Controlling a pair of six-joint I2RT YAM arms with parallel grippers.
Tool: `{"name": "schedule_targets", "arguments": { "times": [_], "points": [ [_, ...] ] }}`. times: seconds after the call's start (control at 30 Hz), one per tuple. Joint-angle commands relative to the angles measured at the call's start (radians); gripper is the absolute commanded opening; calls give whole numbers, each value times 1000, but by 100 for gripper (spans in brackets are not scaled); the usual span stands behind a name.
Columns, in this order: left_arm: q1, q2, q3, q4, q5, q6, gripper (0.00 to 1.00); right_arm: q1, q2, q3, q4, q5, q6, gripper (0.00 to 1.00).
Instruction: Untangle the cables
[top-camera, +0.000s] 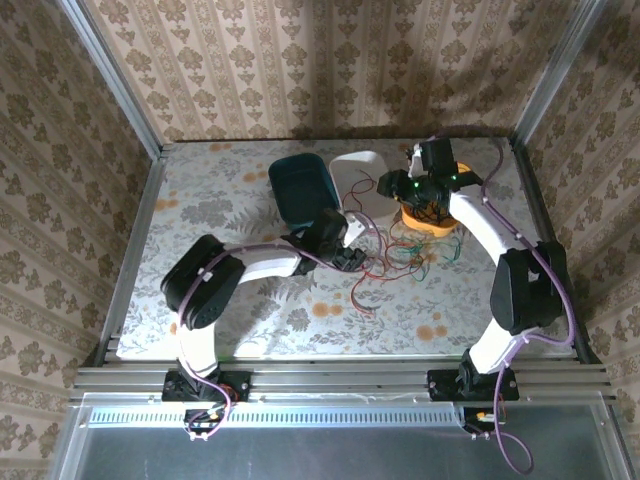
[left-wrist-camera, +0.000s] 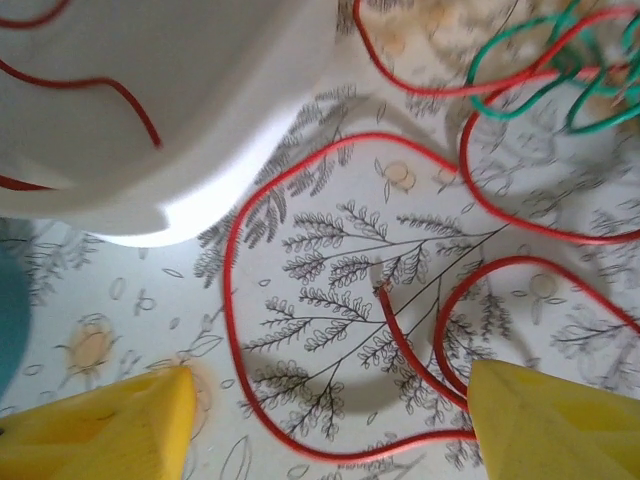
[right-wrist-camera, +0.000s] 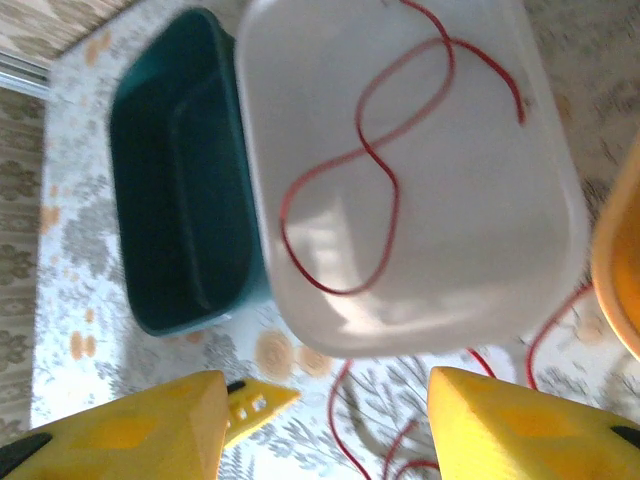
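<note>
L gripper (left-wrist-camera: 330, 405) is released, fingers wide apart, low over the bench (left-wrist-camera: 110, 300). Loose red cables (left-wrist-camera: 229, 300) loop on the bench between them, none gripped. Green cables (left-wrist-camera: 497, 113) tangle w/ the red ones just beyond, near the orange bowl (top-camera: 430, 222). R gripper (right-wrist-camera: 340, 400) is also spread, holding nothing, above the near edge of the white tub (right-wrist-camera: 470, 260). A red strand (right-wrist-camera: 385, 170) lies curled inside that tub. Teal tub (right-wrist-camera: 170, 200) sits right beside it.

Beige damask wallpaper (top-camera: 330, 60) rises on three sides of a floral-patterned table (top-camera: 230, 190), framed by aluminium rails (top-camera: 340, 380).
</note>
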Motion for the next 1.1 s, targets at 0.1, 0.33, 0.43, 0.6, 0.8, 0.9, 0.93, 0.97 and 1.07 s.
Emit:
{"name": "schedule_targets", "arguments": {
  "times": [0.1,0.33,0.43,0.6,0.8,0.9,0.93,0.97,1.07],
  "points": [
    [-11,63,83,-48,-313,30,72,-4,-77,-70,-32,58,-40,57],
    [19,111,112,-145,-286,-24,70,-3,-86,-93,-20,40,-39,56],
    [23,142,142,-206,-243,-28,67,-4,-84,-88,-15,40,-35,56],
    [25,158,151,-258,-186,-13,45,-4,-87,-77,-10,42,-34,56],
    [27,106,88,-211,-95,12,0,-5,-89,-93,14,45,-11,56],
    [29,28,26,-138,-54,33,0,-5,-90,-105,24,56,3,56],
    [29,-8,3,-108,-40,41,0,-5,-90,-108,28,59,7,56],
    [29,-47,-19,-78,-25,50,0,-6,-88,-112,31,63,12,56],
    [36,-162,-61,-8,10,67,0,-11,-87,-119,39,68,25,56]
  ]
}}
